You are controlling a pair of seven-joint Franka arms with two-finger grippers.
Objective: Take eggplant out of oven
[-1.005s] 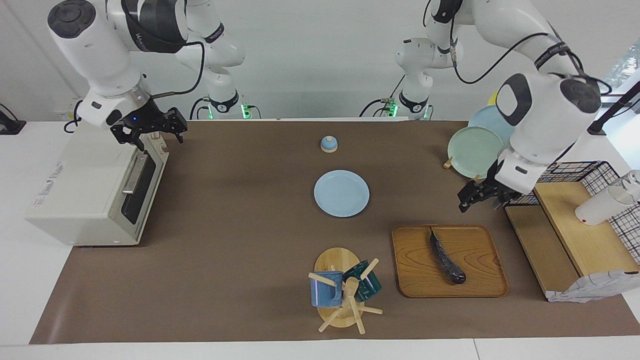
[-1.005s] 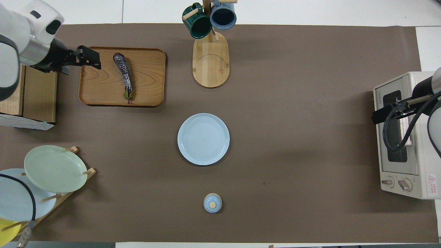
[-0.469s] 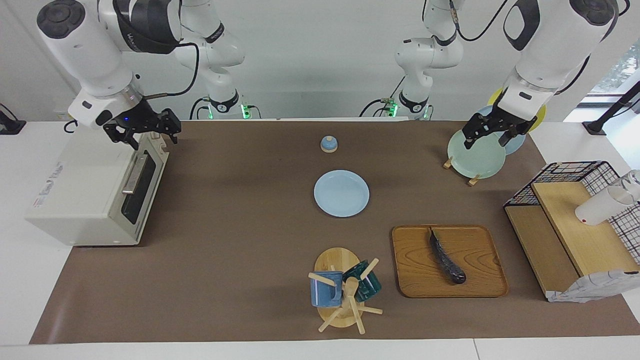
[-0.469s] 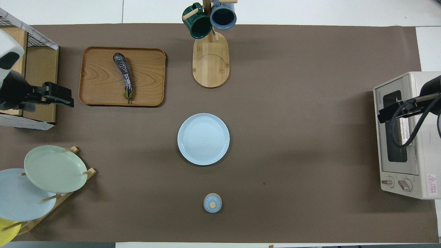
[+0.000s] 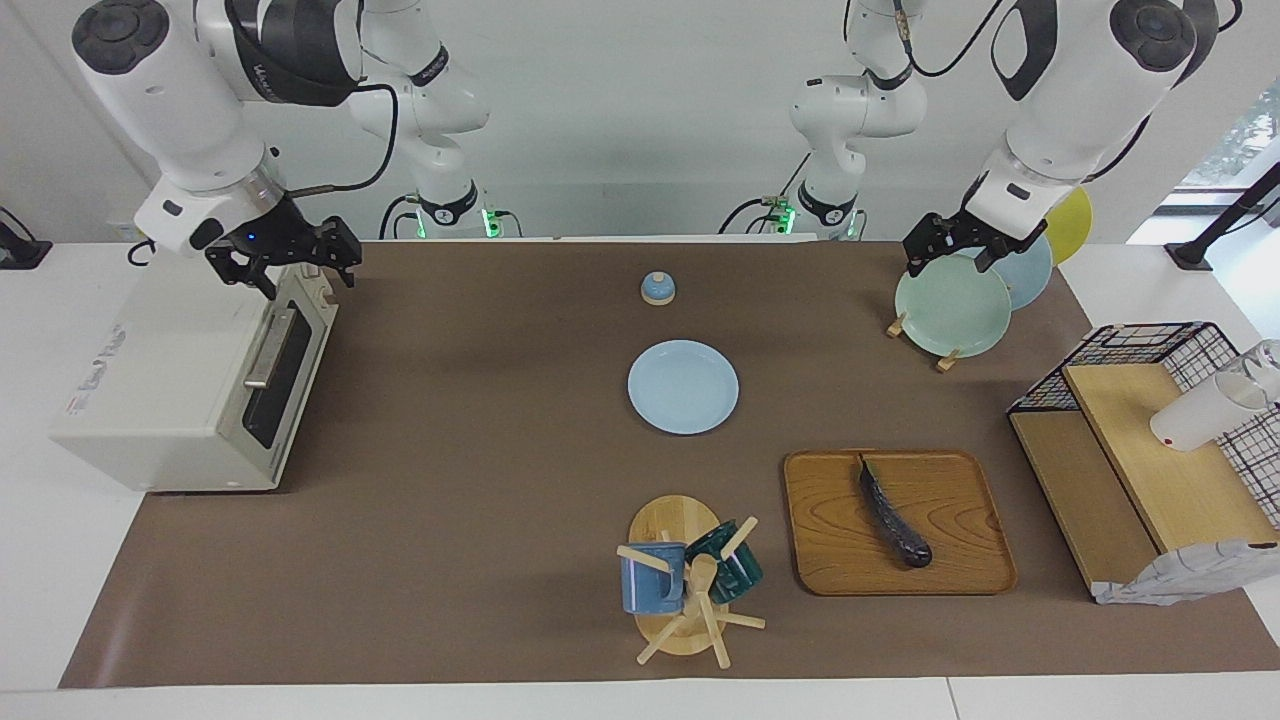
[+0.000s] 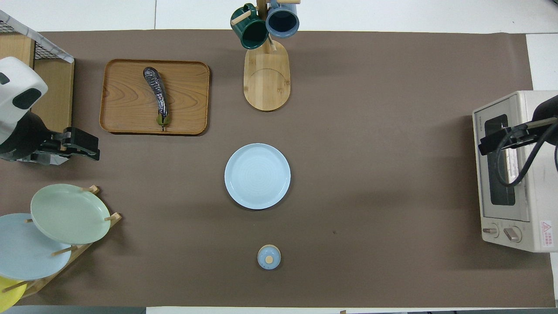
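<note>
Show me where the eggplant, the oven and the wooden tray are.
eggplant (image 5: 893, 517), facing view, middle of its dark body.
oven (image 5: 150, 380), facing view, its off-white top.
wooden tray (image 6: 126, 102), overhead view, bare wood beside the eggplant.

We see the left end effector (image 5: 945, 251) raised at the left arm's end of the table, fingers apart and empty, and the right end effector (image 5: 290, 262) raised at the right arm's end, also open and empty.
</note>
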